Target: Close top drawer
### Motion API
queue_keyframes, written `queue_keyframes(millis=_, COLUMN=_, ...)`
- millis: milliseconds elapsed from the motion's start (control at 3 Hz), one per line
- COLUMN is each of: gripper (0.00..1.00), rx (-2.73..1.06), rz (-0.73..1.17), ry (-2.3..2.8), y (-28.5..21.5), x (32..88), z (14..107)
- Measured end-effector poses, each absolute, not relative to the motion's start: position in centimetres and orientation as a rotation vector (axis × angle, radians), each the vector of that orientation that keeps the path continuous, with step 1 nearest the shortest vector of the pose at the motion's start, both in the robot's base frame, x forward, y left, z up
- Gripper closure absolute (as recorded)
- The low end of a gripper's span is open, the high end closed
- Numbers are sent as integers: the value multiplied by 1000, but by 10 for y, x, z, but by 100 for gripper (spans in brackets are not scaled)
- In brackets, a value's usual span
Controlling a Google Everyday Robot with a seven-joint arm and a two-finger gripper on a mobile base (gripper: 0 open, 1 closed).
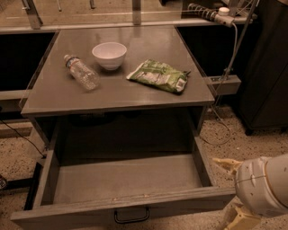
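At bottom right, gripper (229, 193) sits just beside the front right corner of the top drawer (135, 201). Its two cream fingers (223, 163) are spread apart with nothing clamped, one above that corner and one below it in the view. Cannot tell if it touches the drawer.

Drawer is pulled far out toward the camera, inside bare, black handle (131, 215) mid-front near the bottom edge. Front rim runs almost the full width of the cabinet; side walls run back under the cabinet top (121, 94). Open speckled floor (234, 139) to the right of the drawer, between it and a dark unit (270, 67).

On the grey top: white bowl (109, 55) upright at the back, clear bottle (82, 72) lying on its side left of it, green packet (159, 75) flat to the right. All three are apart. Power strip (209, 12) on the ledge behind, with a cable (231, 54) hanging down the right side. Dim, warm light.
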State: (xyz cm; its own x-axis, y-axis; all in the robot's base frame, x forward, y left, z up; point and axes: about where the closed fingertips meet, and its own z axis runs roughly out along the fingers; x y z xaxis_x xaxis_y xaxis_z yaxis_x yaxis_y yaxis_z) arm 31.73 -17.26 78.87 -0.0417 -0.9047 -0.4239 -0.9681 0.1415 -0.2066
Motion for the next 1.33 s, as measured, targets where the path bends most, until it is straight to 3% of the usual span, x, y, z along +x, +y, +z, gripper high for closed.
queue_keyframes(millis=1000, gripper=88, rx=-1818, rz=303, ry=2028, y=-161, x=294, z=720)
queue_keyframes(millis=1333, gripper=100, rx=-1853, rz=335, ry=2040, y=-151, x=299, z=686)
